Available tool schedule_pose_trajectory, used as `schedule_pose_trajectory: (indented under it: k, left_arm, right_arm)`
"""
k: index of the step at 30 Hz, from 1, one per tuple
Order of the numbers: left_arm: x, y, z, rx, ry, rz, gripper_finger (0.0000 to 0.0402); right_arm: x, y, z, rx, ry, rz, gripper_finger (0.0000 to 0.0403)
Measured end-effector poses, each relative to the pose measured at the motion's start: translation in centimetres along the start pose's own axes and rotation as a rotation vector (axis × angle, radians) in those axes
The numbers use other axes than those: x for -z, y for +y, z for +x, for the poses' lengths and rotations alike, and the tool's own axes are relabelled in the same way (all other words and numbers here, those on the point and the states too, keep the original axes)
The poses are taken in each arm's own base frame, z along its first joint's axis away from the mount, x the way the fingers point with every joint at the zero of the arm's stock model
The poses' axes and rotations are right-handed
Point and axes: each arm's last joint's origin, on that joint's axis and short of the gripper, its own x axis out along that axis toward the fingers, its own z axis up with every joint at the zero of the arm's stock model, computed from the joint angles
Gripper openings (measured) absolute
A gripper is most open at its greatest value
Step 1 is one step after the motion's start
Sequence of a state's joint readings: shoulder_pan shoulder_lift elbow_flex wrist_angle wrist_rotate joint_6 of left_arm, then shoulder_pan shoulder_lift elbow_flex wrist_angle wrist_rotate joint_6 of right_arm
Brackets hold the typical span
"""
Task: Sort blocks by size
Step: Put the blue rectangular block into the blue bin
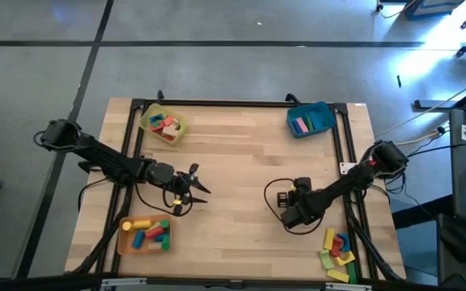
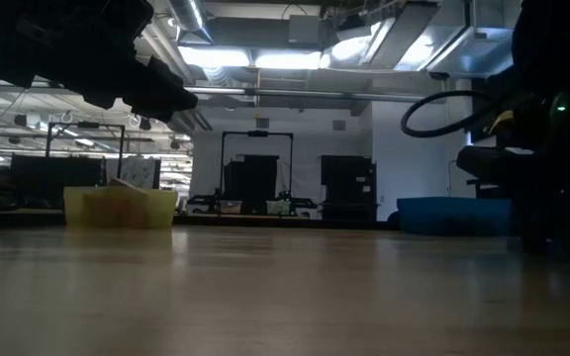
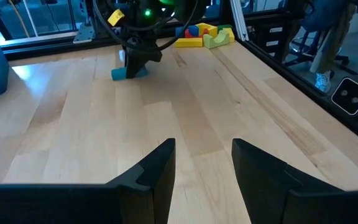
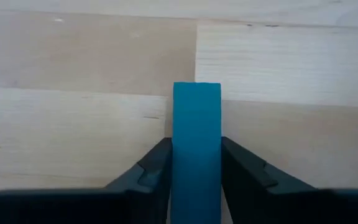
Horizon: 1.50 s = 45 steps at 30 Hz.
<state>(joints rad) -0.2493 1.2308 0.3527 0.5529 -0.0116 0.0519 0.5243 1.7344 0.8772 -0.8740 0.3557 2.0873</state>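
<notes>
A: On the tabletop (image 1: 241, 162), how much can be called sorted?

B: A good part, it is judged. Blocks are already held in three trays: a yellow tray (image 1: 163, 124) at the far left, a blue tray (image 1: 311, 119) at the far right, and an orange tray (image 1: 145, 235) at the near left. A loose pile (image 1: 336, 250) of blocks is left at the near right corner, so sorting is not finished.

A: And the arms?

B: The right hand (image 4: 196, 163) is lowered to the tabletop near the pile, and a blue block (image 4: 196, 149) is gripped between its fingers, the block touching or just above the wood. The left hand (image 3: 202, 163) is held over the left middle of the tabletop, its fingers parted with nothing between them.

A: What can be counted?

B: Three trays and two arms. In the pile, roughly five or six blocks are made out, yellow, green, blue and red. Some eight are seen in the orange tray, about four in the yellow, two or three in the blue; exact counts cannot be told. One block is held.
</notes>
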Motion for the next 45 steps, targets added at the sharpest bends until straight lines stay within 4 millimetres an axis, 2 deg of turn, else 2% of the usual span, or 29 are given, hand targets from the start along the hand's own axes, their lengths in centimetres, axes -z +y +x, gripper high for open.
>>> schedule_pose_trajectory:
  k: [2,14,20,25,30,35,39,45]
  left_arm:
    - [0.0,0.0,0.0,0.0,-0.004,0.0,0.0143]
    - [0.0,0.0,0.0,0.0,-0.004,0.0,0.0143]
    - [-0.1,0.0,0.0,0.0,-0.007,0.0,0.0143]
    - [-0.1,0.0,0.0,0.0,-0.009,0.006,0.0143]
    - [0.0,0.0,0.0,0.0,-0.005,0.008,0.0143]
    - [0.0,0.0,0.0,0.0,-0.005,0.008,0.0143]
    - [0.0,0.0,0.0,0.0,-0.004,0.007,0.0143]
    - [0.0,0.0,0.0,-0.001,-0.003,0.007,0.0143]
  right_arm:
    - [0.0,0.0,0.0,-0.002,-0.001,-0.006,0.0105]
    - [-0.1,0.2,-0.2,-0.005,-0.026,-0.072,0.0117]
    - [-1.0,0.6,-2.0,0.013,-0.113,-0.127,0.0107]
    - [-2.9,0.2,-3.4,0.002,-0.165,-0.133,0.0108]
    - [-6.2,0.0,-4.6,-0.01,-0.22,-0.147,0.0112]
    - [-10.9,-0.2,-5.2,0.004,-0.281,-0.18,0.0108]
    - [-15.2,-0.5,-4.5,0.093,-0.308,-0.236,0.011]
    - [-21.2,-1.2,-2.1,0.222,-0.279,-0.301,0.0111]
